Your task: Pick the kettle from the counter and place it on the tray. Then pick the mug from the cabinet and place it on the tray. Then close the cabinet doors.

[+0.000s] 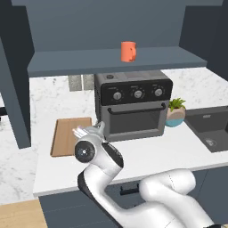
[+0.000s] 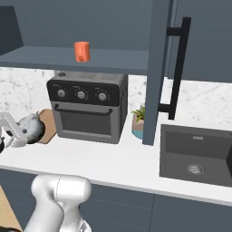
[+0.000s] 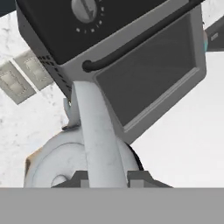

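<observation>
Gripper (image 3: 105,177) clamped tight on the kettle (image 2: 31,128) handle, oven (image 3: 131,57) close at twelve o'clock — a swing could clip it short of the tray (image 1: 67,133).

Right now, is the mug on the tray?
No, the mug stands on the cabinet shelf, well above the tray.

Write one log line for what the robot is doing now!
tool: shut on kettle | kettle: beside tray | mug: on shelf | doors: open
</observation>
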You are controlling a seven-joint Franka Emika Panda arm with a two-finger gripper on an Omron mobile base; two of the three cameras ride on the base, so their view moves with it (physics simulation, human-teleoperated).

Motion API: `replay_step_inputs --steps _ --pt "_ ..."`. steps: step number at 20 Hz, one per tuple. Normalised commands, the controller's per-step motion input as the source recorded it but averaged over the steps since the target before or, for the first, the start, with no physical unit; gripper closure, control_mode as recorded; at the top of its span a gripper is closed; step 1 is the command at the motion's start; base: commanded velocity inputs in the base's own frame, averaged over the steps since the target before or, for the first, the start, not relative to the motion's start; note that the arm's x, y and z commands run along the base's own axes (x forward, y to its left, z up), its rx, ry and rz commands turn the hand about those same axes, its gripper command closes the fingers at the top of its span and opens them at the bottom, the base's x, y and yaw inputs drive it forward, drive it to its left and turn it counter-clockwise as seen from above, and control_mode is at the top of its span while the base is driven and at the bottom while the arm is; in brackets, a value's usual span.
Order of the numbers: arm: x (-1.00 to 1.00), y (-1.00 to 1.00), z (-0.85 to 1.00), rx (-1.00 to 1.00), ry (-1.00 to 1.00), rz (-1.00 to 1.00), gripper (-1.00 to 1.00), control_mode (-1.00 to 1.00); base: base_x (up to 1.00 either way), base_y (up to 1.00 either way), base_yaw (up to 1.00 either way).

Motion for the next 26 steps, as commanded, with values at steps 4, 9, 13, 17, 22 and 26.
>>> replay_step_inputs --steps 4,9,13,17,22,26 --pt "0.22 -0.04 0.00 0.12 0.09 -0.08 1.00 -1.00 0.00 0.00 0.00" --pt "0.35 0.03 0.00 0.11 0.04 -0.20 1.00 -1.00 0.00 0.00 0.00" --pt "0.41 0.19 0.00 0.10 0.00 -0.21 1.00 -1.00 0.00 0.00 0.00" --pt "0.34 0.48 0.00 0.10 0.00 -0.20 1.00 -1.00 0.00 0.00 0.00" --pt "0.28 0.52 0.00 0.05 0.00 -0.20 1.00 -1.00 0.00 0.00 0.00" --pt "0.33 0.29 0.00 0.00 0.10 -0.14 1.00 -1.00 0.00 0.00 0.00"
